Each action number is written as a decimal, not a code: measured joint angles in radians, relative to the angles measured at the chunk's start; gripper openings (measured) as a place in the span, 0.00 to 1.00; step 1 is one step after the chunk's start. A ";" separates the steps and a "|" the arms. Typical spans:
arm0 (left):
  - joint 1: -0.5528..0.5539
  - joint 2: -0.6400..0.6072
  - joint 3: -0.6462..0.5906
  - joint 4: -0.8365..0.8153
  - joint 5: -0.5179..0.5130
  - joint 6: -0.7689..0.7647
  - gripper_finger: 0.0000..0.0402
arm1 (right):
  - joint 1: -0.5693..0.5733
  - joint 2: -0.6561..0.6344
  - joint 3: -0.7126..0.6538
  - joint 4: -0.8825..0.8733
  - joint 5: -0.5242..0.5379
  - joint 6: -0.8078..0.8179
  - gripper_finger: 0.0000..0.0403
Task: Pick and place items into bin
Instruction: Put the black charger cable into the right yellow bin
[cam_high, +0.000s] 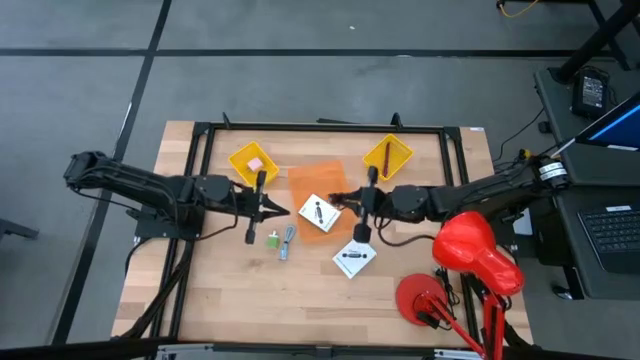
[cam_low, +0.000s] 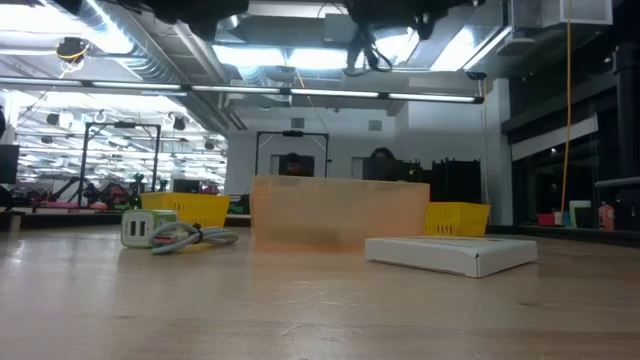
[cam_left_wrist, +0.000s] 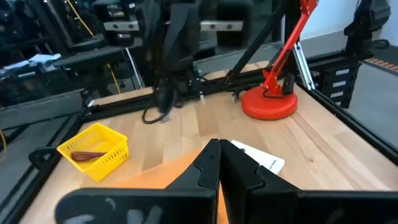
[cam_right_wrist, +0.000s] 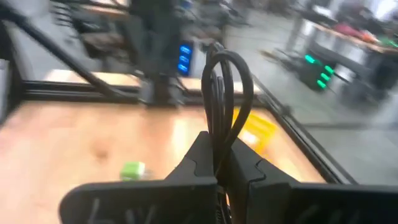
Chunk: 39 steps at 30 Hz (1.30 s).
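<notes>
Here the right gripper (cam_right_wrist: 219, 163) is clamped on a looped black cord (cam_right_wrist: 225, 102), which stands up from its fingertips over mid-table. The yellow bin (cam_high: 388, 156) with a dark-red cord lies at about one o'clock from those tips in the high view. The orange bin (cam_high: 318, 184) sits nearest, at nine o'clock. The left gripper (cam_high: 281, 210) is pinched shut on nothing, facing it.

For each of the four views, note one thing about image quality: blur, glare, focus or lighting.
High view: evenly lit, and the two white cards read crisply. Low view: bright ceiling lights glare, and the orange bin looks soft. Left wrist view: sharp on the red stand. Right wrist view: the background is smeared, though the black cord stays distinct.
</notes>
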 joint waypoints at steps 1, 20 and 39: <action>0.002 -0.009 0.000 -0.010 0.000 0.005 0.00 | 0.000 -0.006 0.000 -0.021 0.034 0.018 0.00; 0.002 -0.027 0.000 -0.060 -0.001 0.003 0.00 | -0.219 -0.027 0.000 -0.515 0.421 0.642 0.00; 0.002 -0.027 0.000 -0.070 -0.001 -0.069 0.01 | -0.338 -0.043 0.000 -0.872 0.322 1.216 0.00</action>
